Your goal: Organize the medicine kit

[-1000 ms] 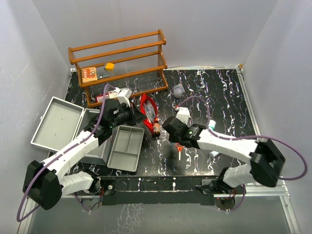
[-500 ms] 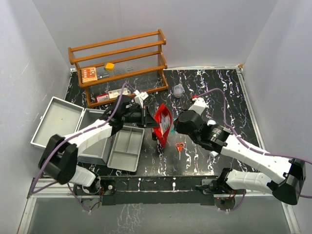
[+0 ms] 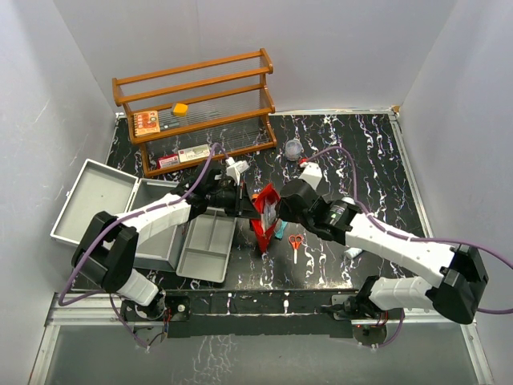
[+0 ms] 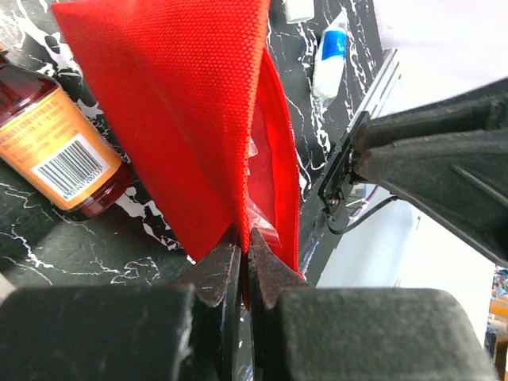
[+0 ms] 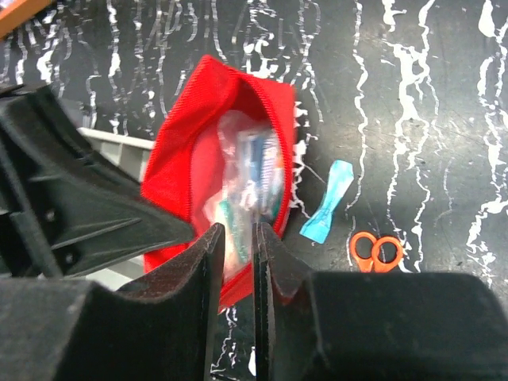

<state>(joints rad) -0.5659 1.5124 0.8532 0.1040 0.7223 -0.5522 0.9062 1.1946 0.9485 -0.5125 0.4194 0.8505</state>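
Observation:
The medicine kit [image 3: 90,202] lies open at the left, lid flat, with its grey three-compartment tray [image 3: 207,245] beside it. A red fabric pouch [image 3: 265,213] stands upright mid-table, mouth open. My left gripper [image 4: 244,234] is shut on the pouch's rim [image 4: 190,119]; in the top view the left gripper [image 3: 248,204] is at the pouch's left side. My right gripper [image 5: 236,230] hovers over the pouch's mouth [image 5: 230,159], jaws a narrow gap apart above clear packets [image 5: 250,171] inside. From above, the right gripper [image 3: 279,212] is just right of the pouch.
A brown bottle [image 4: 59,147] lies beside the pouch. Orange scissors [image 5: 375,248] and a blue packet [image 5: 328,202] lie just right of it, a white tube [image 3: 353,253] farther right. The wooden rack [image 3: 200,96] holds small boxes at the back; a small cup [image 3: 293,148] stands near it.
My left arm carried the red pouch rightward and stood it upright. My right gripper swung in over the pouch's mouth and its jaws parted slightly.

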